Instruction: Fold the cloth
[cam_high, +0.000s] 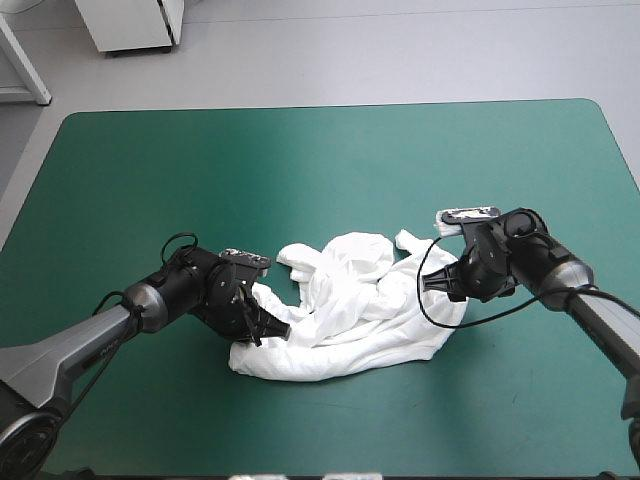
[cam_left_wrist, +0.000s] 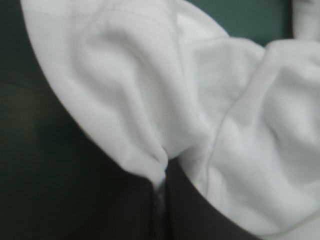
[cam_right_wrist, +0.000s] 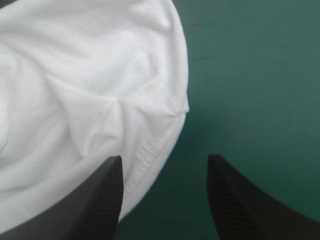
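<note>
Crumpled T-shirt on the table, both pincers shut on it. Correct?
Not quite: the right pincer is open, straddling the hem of the T-shirt, as the right wrist view shows. Only the left pincer is shut on it.

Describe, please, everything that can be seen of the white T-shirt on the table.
The T-shirt is white, of thin soft fabric with a stitched hem. It lies as a crumpled heap, full of folds, on the teal-green cover, nearer the table's near edge. The left pincer is shut on a fold at its left side. The right pincer stands open at its right side, the hem reaching between its fingers.
</note>
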